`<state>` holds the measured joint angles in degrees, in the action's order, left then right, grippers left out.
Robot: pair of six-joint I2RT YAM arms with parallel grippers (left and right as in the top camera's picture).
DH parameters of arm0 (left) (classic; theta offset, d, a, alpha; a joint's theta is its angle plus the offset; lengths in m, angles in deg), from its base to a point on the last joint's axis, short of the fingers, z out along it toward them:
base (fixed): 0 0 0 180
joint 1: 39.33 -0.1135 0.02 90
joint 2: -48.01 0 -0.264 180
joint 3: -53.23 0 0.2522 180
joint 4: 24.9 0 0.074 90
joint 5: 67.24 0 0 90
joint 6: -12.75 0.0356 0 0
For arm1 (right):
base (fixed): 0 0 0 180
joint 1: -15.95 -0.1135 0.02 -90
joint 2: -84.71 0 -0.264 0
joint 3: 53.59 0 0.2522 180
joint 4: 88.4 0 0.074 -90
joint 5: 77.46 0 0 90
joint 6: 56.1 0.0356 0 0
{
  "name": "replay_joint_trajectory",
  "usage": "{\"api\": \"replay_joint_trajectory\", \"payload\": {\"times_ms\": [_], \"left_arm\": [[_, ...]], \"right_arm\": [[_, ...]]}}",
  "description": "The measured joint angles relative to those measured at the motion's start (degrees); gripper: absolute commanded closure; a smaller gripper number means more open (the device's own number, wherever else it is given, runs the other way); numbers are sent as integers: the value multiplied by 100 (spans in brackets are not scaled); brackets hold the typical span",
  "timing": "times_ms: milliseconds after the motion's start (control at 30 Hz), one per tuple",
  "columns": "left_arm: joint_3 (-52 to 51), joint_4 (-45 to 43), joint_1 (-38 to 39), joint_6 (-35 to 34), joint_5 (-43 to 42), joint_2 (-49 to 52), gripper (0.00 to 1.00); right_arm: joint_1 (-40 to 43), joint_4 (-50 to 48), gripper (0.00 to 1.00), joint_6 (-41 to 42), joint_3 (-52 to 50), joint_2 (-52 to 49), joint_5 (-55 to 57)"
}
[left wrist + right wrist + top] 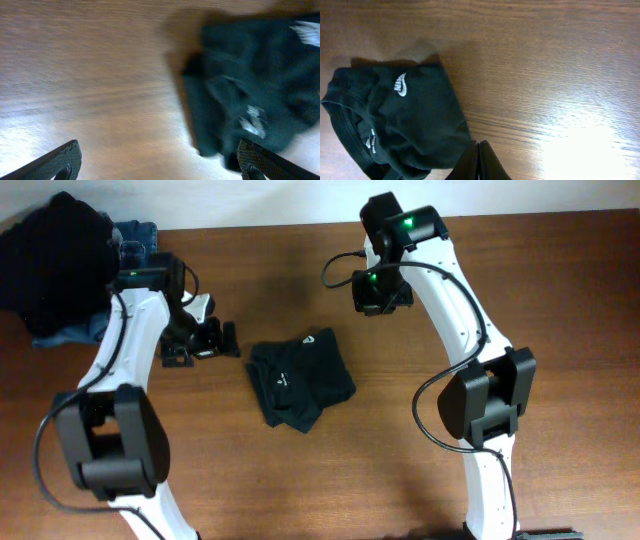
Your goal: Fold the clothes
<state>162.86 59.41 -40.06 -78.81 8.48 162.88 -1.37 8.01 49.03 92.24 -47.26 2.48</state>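
Dark T-shirt (300, 380) lies roughly folded. Left gripper (203, 348) wide open near it, empty; right gripper (479, 159) closed, empty. Judgement: pinch loose edge low, fold flat, align corners.

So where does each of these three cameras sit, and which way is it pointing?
Overhead: fixed above the table, looking down at a slant; the left arm and right arm show, the dark T-shirt between them.
Left wrist: on the left arm, looking past its open left gripper at wood and the blurred T-shirt.
Right wrist: on the right arm, looking past its shut right gripper at the T-shirt's white logo.
Shared: all three see the T-shirt.
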Motion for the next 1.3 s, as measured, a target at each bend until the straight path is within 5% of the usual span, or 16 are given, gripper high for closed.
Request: {"api": "replay_joint_trajectory", "payload": {"times_ms": [233,433,533,667,1300], "left_arm": [[-31,428,173,-9,-542,-164,11],[-140,529,704,-59,-730,-164,43],[-157,490,1027,-74,-800,-164,75],[-162,323,1386,-103,-848,-164,98],[-1075,-426,1534,-518,-890,-164,99]], "right_arm": [[-166,-861,96,-31,-1014,-83,-271],[-216,-1582,96,-11,-1690,-140,-385],[-216,-1716,96,-11,-1794,-140,-404],[-216,-1759,96,-9,-1812,-140,-417],[-599,-1971,96,-11,-1816,-140,-444]]}}
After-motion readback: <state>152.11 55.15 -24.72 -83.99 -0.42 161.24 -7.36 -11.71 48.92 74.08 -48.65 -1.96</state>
